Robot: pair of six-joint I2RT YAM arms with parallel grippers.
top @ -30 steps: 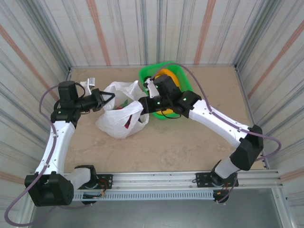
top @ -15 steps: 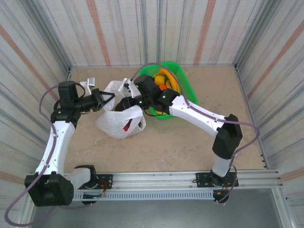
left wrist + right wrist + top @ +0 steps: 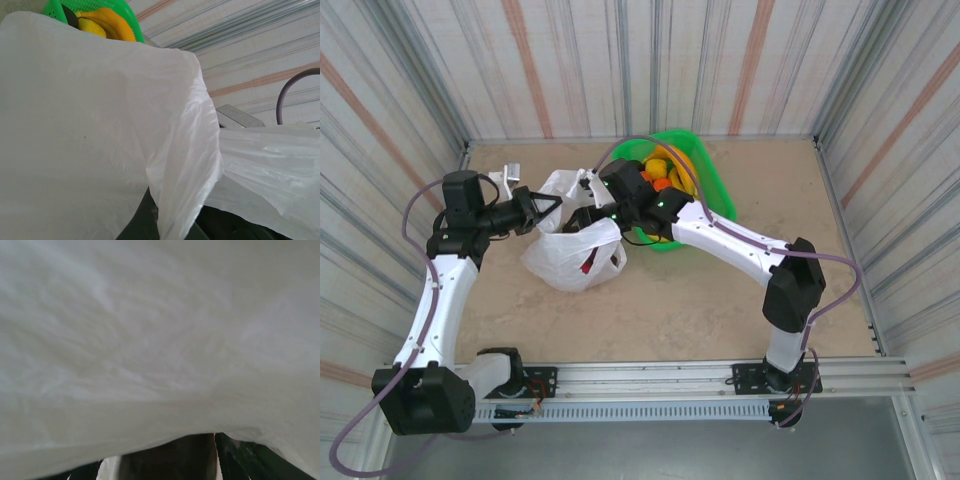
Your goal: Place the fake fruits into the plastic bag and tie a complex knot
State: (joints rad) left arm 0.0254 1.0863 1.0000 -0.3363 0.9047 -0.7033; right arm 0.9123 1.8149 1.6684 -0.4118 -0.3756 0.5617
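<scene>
The plastic bag [image 3: 565, 262] is held up by its rim over the desk [image 3: 670, 300], left of centre, its white film crumpled and a red piece [image 3: 590, 263] showing through its side. Other fake fruits [image 3: 670, 168], yellow bananas and an orange one, sit in the green basket [image 3: 703, 162] just to the bag's right. The left tool [image 3: 552, 206] is pinched together on the bag's left rim. The right tool [image 3: 582, 217] is at the bag's mouth with film draped over its wrist camera; its fingers are apart.
</scene>
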